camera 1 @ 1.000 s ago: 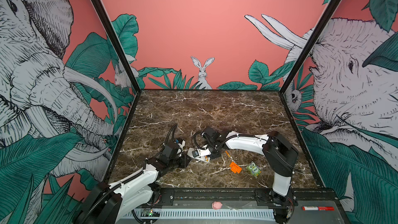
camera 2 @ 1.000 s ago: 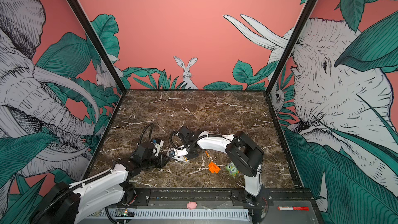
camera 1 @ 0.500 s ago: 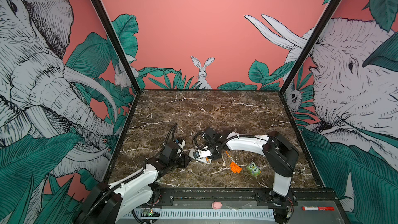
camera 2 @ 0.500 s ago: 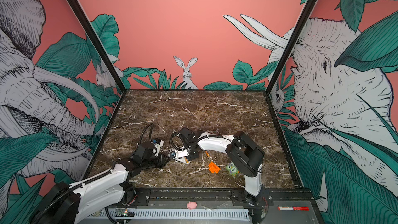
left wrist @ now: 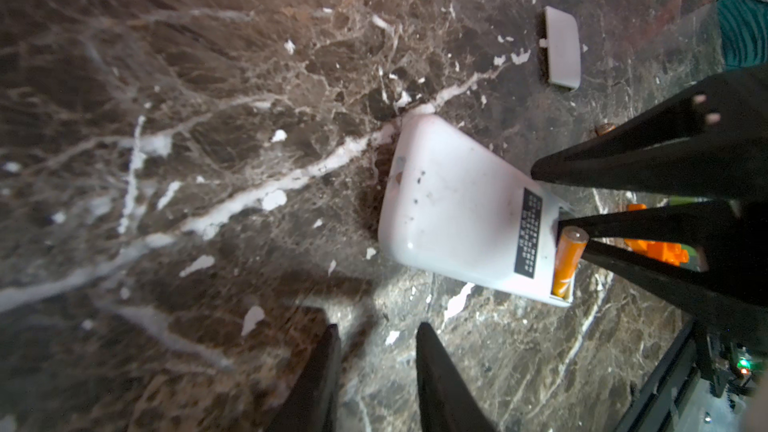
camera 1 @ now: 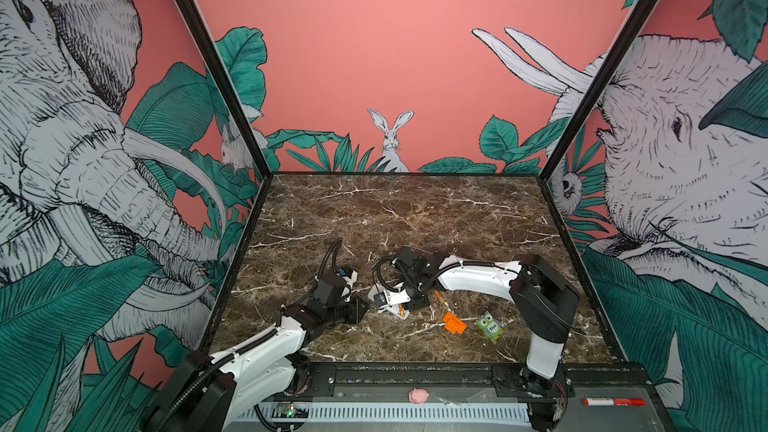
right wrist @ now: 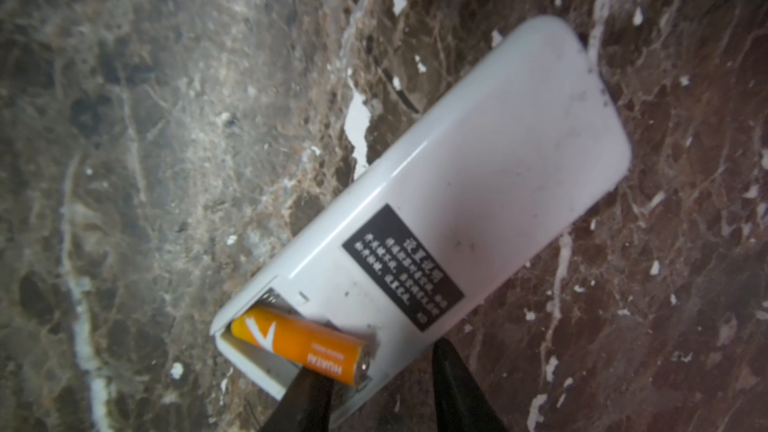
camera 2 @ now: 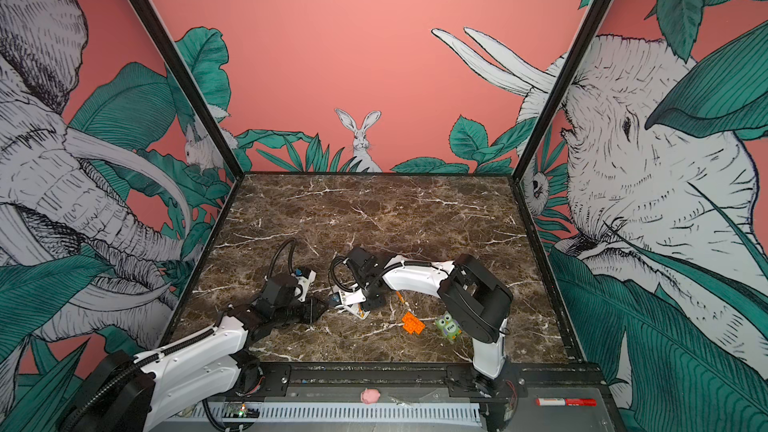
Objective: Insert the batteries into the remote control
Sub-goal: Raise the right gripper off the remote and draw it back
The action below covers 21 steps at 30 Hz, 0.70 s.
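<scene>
White remote (right wrist: 478, 184) is lying back-up on the table (right wrist: 124, 118), its bay (right wrist: 249, 353) uncovered to take cells. One orange battery (right wrist: 299, 342) is sitting slanted in the bay, its raised end lying against one finger (right wrist: 307, 401) of the right pincer (right wrist: 378, 359), whose jaws are standing apart, gripping nothing. The left pincer (left wrist: 377, 325) is hovering near the remote, parted and empty, probably to steady it.

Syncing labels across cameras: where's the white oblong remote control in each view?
In a top view: white oblong remote control low centre on brown marble table, left of the orange studded brick.
In a top view: remote same place, left of the brick.
Left wrist: remote mid-frame, label side up.
Right wrist: remote diagonal, fills mid-frame.
Shared landmark: thin orange battery in its open end compartment.
</scene>
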{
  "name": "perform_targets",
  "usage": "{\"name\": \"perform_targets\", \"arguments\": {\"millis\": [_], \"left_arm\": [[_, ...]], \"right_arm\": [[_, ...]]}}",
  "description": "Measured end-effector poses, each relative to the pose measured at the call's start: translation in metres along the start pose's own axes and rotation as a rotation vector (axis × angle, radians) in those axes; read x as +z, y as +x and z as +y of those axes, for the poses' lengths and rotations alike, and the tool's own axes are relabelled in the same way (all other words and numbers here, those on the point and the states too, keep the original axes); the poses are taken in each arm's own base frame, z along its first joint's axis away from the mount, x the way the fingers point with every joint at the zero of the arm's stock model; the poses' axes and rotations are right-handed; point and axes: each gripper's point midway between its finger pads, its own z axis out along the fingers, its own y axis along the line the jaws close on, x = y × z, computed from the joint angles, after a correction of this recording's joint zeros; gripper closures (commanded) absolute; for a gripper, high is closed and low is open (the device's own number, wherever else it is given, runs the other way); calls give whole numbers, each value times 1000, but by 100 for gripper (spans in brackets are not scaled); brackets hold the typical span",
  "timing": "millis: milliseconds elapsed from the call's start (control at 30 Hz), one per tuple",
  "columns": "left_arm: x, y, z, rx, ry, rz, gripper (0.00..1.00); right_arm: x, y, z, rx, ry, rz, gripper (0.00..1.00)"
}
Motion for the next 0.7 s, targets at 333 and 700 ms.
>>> {"name": "perform_targets", "arguments": {"millis": [333, 700], "left_arm": [[0, 0, 0, 0, 0, 0, 67], [0, 0, 0, 0, 0, 0, 67]], "right_arm": [[-13, 0, 1, -3, 22, -6, 62], [-14, 1, 5, -1, 4, 0, 63]]}}
